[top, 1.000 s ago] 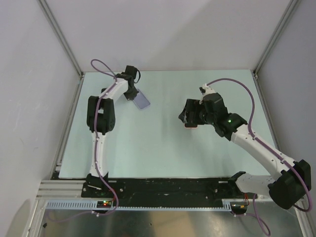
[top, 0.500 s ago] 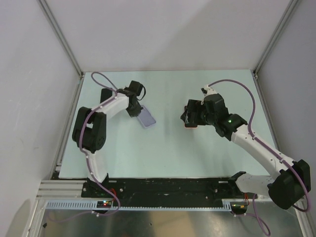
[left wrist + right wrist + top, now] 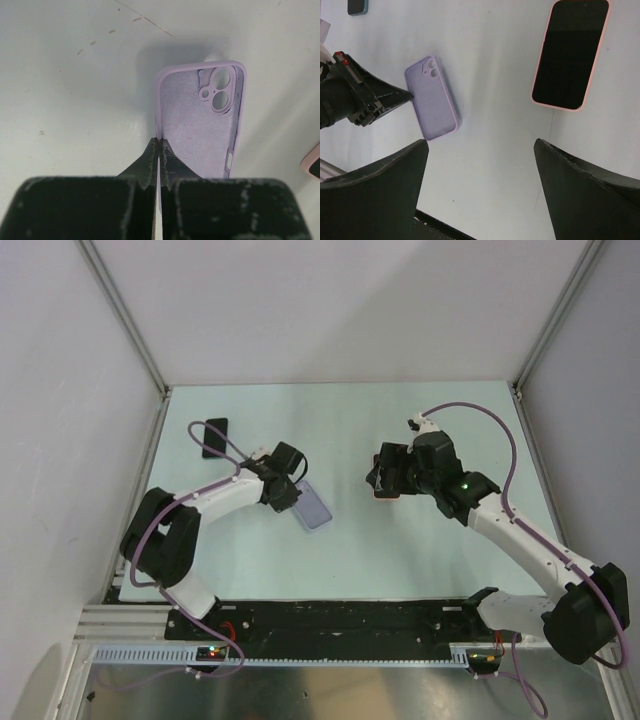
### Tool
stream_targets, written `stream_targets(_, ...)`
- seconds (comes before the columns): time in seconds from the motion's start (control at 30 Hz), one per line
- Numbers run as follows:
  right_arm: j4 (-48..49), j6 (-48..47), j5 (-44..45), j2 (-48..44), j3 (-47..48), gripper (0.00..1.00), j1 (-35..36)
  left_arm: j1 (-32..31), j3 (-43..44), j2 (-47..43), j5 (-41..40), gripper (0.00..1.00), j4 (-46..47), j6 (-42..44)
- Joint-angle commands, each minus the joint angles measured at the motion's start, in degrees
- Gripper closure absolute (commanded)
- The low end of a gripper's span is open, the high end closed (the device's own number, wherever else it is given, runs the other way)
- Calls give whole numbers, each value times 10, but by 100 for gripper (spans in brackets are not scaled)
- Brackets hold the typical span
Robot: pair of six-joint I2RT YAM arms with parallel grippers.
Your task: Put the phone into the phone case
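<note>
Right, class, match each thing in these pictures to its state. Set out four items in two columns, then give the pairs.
Column one:
1. left gripper
2. right gripper
3. pink phone
4. lilac case

Column two:
A. lying screen up on the table
B. open wide, holding nothing
C. pinched by one side edge
D. shut

Pairs: 1-D, 2-B, 3-A, 4-C

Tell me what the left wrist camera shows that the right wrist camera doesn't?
Only the left wrist: the grip up close, the left jaws shut on the side wall of the lilac case. Only the right wrist: the whole pink-rimmed phone, screen up, a dark slab at the frame's corner, and the wide-open right jaws. Both: the case and the pale table.
</note>
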Motion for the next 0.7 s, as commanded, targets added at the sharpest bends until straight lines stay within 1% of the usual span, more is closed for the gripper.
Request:
stream_targets(0.0, 18, 3, -3, -13, -3, 8, -4, -13, -8, -31, 10, 100, 42, -16)
stream_targets(0.17, 19, 3, -5, -11, -4, 8, -3, -30, -18, -39, 25, 98, 51, -1)
stream_targets(0.4, 16, 2, -2, -12, -3, 8, -4, -33, -22, -63, 25, 86, 53, 37)
stream_targets(0.47, 16, 1, -4, -11, -4, 8, -5, -33, -24, -70, 27, 82, 53, 48)
stream_targets(0.53, 17, 1, -6, -10, -3, 8, -5, -33, -28, -79, 26, 74, 54, 60)
stream_targets(0.6, 17, 1, -7, -9, -4, 8, -6, -30, -27, -85, 24, 61, 53, 82)
stream_targets(0.63, 18, 1, -8, -8, -3, 8, -6, -25, -26, -89, 22, 52, 53, 92)
stream_targets(0.67, 17, 1, -8, -8, -3, 8, -6, -13, -20, -94, 20, 45, 53, 111)
